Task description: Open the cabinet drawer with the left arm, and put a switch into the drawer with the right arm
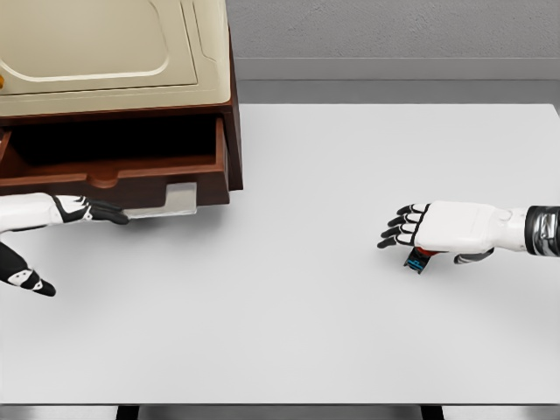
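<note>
Two hands: left hand [52, 236] spread by open drawer [122, 162], right hand [437, 229] over switch [419, 258].

Cabinet [114, 52] cut off by top and left picture edges; only lower part of cream door panel and brown frame in view. Open drawer [122, 162] cropped at left; interior in deep shadow, contents not discernible. Left robot hand [52, 236] cropped at left picture edge near left edge of bench [289, 332]; palm out of frame, only two dark-tipped fingers showing, grip state not readable. Switch [418, 259] mostly hidden beneath right robot hand [437, 232]; only a small dark corner with red and blue showing, too small to identify details. Right forearm cropped at right picture edge. Near corners of bench cropped at sides.
</note>
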Tool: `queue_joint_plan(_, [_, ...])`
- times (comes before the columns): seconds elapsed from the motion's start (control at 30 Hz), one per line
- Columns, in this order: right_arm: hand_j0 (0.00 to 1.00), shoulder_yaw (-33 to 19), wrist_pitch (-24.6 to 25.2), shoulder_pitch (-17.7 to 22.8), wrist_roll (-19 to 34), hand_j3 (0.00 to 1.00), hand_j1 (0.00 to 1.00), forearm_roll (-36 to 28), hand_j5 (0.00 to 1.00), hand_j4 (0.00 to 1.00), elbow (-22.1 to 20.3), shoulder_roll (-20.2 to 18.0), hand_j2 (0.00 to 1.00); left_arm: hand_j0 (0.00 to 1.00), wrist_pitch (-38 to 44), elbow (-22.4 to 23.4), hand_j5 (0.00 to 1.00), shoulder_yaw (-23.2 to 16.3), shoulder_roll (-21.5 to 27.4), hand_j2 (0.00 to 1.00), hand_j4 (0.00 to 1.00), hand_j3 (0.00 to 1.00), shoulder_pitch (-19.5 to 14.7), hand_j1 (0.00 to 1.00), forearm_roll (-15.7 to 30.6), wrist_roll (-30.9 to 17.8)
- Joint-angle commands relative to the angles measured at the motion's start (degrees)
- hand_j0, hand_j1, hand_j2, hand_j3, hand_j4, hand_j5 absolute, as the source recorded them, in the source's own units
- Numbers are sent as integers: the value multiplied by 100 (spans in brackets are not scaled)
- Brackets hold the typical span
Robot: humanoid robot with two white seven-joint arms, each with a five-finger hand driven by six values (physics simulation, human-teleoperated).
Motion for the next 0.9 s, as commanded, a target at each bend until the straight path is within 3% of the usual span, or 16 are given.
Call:
queue_joint_plan(0.0, [100, -2, 14, 0, -2, 100, 100, -23, 100, 100, 5, -7, 100, 100, -33, -5, 100, -51, 86, 100, 100, 100, 0, 100, 74, 2])
queue_joint_plan(0.3, [89, -11, 14, 0, -2, 89, 89, -14, 89, 89, 93, -7, 89, 100, -33, -5, 100, -86, 270, 100, 100, 100, -8, 100, 188, 10])
queue_joint_plan(0.6, [85, -2, 14, 0, -2, 85, 85, -23, 85, 85, 93, 2, 85, 100, -33, -5, 100, -69, 236, 100, 100, 100, -35, 100, 153, -123])
queue_joint_plan(0.8, [79, -11, 14, 0, -2, 79, 79, -23, 79, 79, 93, 2, 79, 100, -33, -5, 100, -60, 244, 100, 100, 100, -254, 100, 162, -123])
queue_joint_plan(0.87, [77, -11, 14, 0, -2, 77, 77, -23, 77, 77, 93, 2, 77, 100, -33, 4, 100, -60, 244, 100, 100, 100, -281, 100, 372, -123])
